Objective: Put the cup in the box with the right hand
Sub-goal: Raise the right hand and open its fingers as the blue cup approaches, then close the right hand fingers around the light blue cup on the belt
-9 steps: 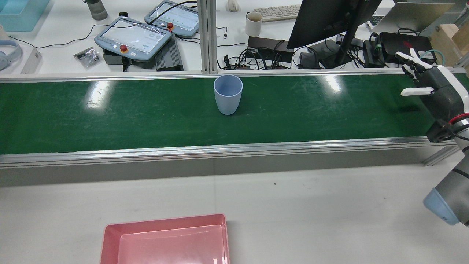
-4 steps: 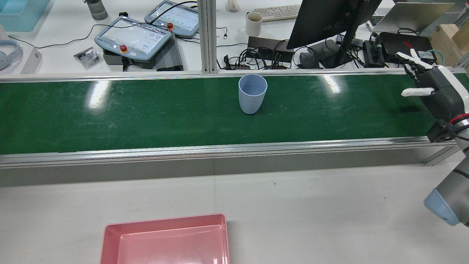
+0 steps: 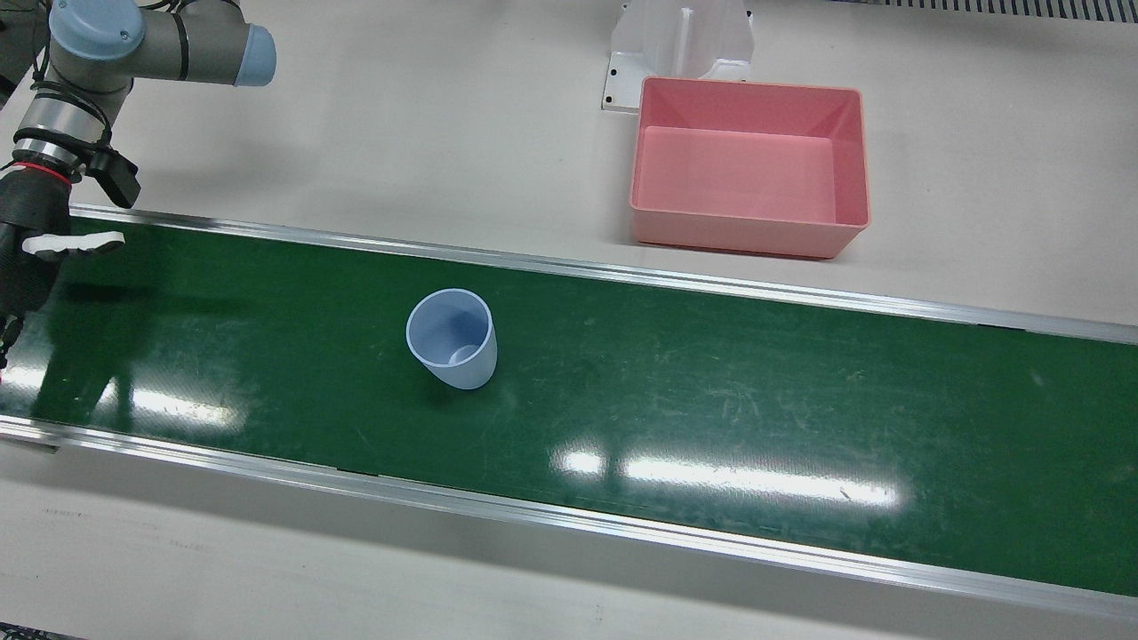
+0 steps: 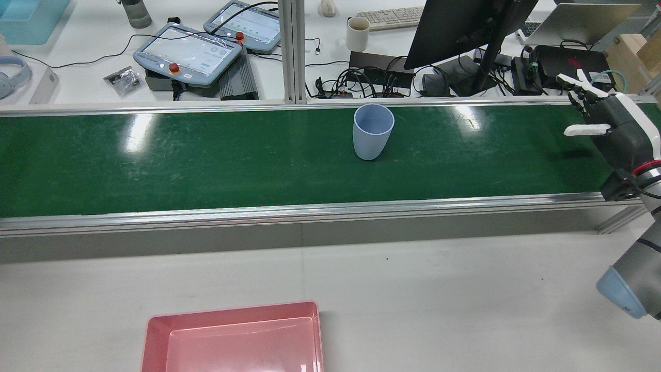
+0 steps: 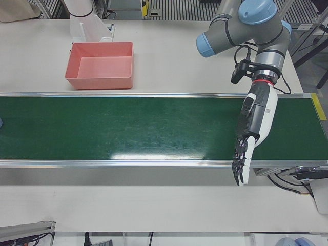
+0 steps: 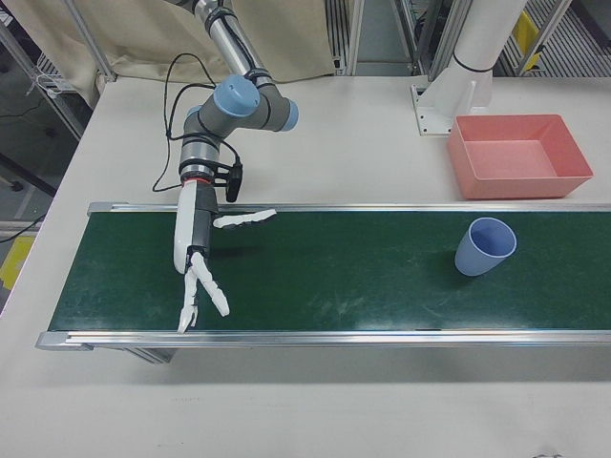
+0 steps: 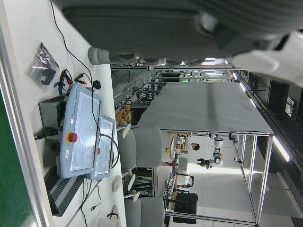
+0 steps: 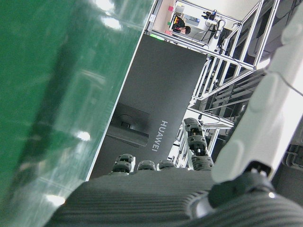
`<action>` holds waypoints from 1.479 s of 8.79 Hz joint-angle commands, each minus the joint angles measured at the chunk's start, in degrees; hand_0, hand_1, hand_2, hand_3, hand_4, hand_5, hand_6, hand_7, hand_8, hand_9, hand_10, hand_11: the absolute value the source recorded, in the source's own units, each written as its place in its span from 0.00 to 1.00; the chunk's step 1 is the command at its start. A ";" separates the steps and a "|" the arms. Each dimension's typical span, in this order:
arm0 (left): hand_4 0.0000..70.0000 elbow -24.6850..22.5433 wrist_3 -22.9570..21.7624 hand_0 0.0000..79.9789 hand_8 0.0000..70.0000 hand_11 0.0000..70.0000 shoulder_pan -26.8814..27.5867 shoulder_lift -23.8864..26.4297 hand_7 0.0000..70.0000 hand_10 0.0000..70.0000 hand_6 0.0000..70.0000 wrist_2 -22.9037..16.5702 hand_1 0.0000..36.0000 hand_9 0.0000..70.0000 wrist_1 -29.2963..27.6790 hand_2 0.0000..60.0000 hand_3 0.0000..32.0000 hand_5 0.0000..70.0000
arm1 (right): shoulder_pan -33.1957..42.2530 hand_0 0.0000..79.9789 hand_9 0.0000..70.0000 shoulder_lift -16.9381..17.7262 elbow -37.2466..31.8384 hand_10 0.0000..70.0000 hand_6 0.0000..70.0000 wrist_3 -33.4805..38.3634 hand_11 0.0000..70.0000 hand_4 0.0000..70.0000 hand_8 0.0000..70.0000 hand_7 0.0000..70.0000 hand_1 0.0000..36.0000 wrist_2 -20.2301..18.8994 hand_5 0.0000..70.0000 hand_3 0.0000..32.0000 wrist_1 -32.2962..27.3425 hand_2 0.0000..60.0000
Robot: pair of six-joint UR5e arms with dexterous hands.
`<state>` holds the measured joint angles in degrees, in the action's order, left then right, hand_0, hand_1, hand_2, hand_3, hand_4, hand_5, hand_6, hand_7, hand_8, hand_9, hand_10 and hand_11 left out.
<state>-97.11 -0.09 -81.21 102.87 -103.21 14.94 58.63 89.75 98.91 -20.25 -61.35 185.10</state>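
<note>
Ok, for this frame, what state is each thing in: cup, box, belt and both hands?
cup: upright on the belt, empty, not held.
pink box: on the table beside the belt, open top, empty.
green belt: carries only the cup.
right hand: open, fingers spread, above the belt end, apart from the cup.
left hand: open, fingers extended, holding nothing, over the opposite belt end.

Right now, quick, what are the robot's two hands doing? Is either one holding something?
Left hand: open, holding nothing, over the green belt.
Right hand: open, holding nothing, far from the blue cup.

Cup (image 4: 373,132) upright on belt (image 4: 206,160); box (image 4: 235,338) on table (image 4: 439,299) beside it.
</note>
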 commanded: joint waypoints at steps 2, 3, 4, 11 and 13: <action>0.00 -0.01 0.00 0.00 0.00 0.00 0.00 -0.03 0.00 0.00 0.00 0.03 0.00 0.00 0.00 0.00 0.00 0.00 | -0.44 0.61 0.03 0.07 0.32 0.05 0.01 -0.06 0.10 0.00 0.00 0.00 0.17 0.00 0.07 0.00 0.00 0.00; 0.00 -0.01 0.00 0.00 0.00 0.00 0.00 -0.03 0.00 0.00 0.00 -0.06 0.00 0.00 0.00 0.00 0.00 0.00 | -0.62 0.61 0.03 0.07 0.32 0.05 0.01 -0.06 0.10 0.00 0.00 0.00 0.17 0.00 0.07 0.00 0.00 0.00; 0.00 -0.01 0.00 0.00 0.00 0.00 0.00 -0.03 0.00 0.00 0.00 0.03 0.00 0.00 0.00 0.00 0.00 0.00 | -0.88 0.61 0.02 0.07 0.32 0.05 0.01 -0.06 0.10 0.00 0.00 0.00 0.17 0.00 0.07 0.00 0.00 0.00; 0.00 -0.01 0.00 0.00 0.00 0.00 0.00 0.05 0.00 0.00 0.00 0.03 0.00 0.00 0.00 0.00 0.00 0.00 | -2.29 0.61 0.03 -0.10 0.58 0.05 0.02 -0.14 0.10 0.00 0.00 0.00 0.17 0.00 0.07 0.00 0.00 0.00; 0.00 -0.01 0.00 0.00 0.00 0.00 0.00 0.05 0.00 0.00 0.00 0.03 0.00 0.00 0.00 0.00 0.00 0.00 | -2.64 0.61 0.03 -0.10 1.11 0.05 0.02 -0.76 0.10 0.00 0.00 0.00 0.16 0.00 0.07 0.00 0.00 0.00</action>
<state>-97.08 -0.09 -81.21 102.91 -103.18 14.94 56.38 89.67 99.51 -20.54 -61.35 185.10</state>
